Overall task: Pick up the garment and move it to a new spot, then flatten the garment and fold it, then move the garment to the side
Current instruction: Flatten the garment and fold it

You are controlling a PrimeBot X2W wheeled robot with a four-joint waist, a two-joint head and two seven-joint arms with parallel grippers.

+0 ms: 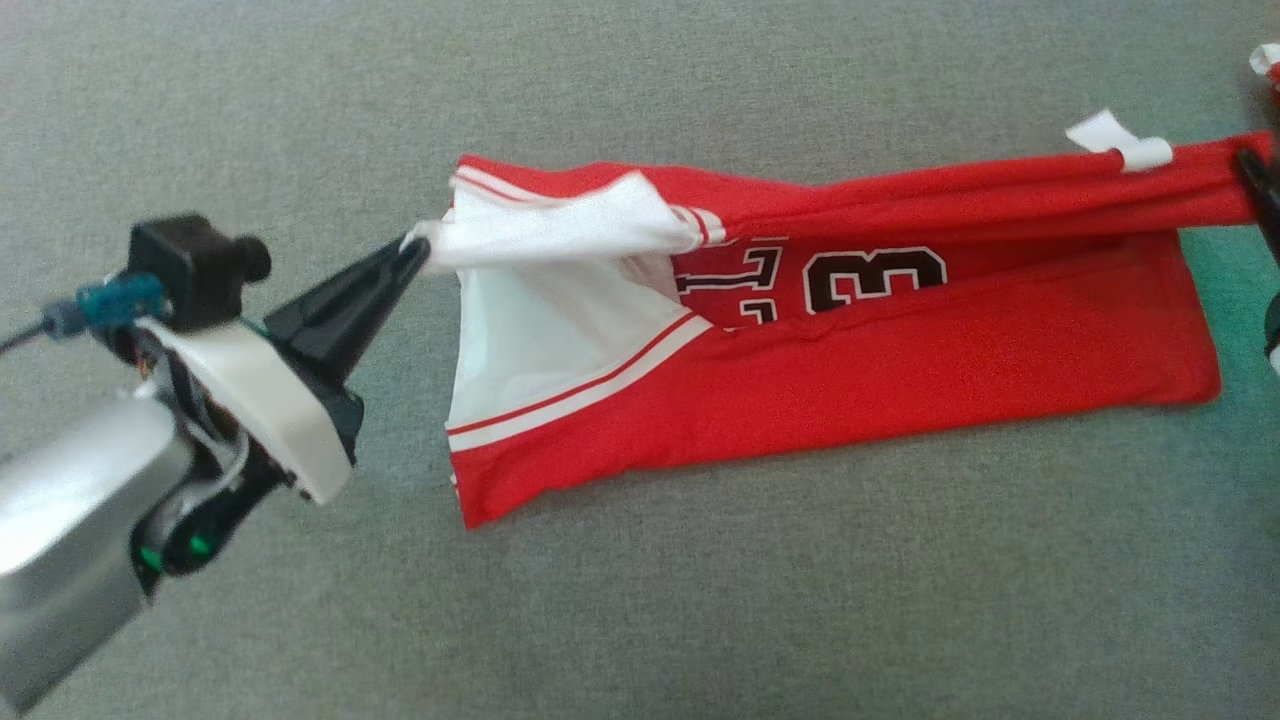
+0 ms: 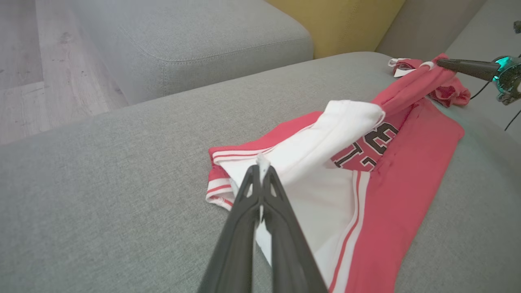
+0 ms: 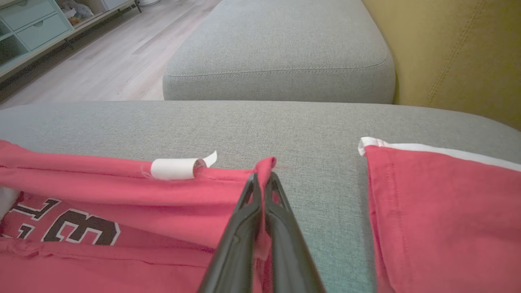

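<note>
A: Head view?
B: Pinches white fabric edge of garment (image 1: 850, 370) with left end effector (image 1: 415, 250), clenched. Lies along grey sofa cushion (image 1: 700, 620), upper layer drawn taut, likely for folding the side edge in over the middle.
A: Left wrist view?
B: Confirms closed grip on white fabric.
A: Right wrist view?
B: Shows right end effector (image 3: 264, 177) clamped on red hem corner, opposing the pull. Places second red garment (image 3: 439, 211) just beside.
</note>
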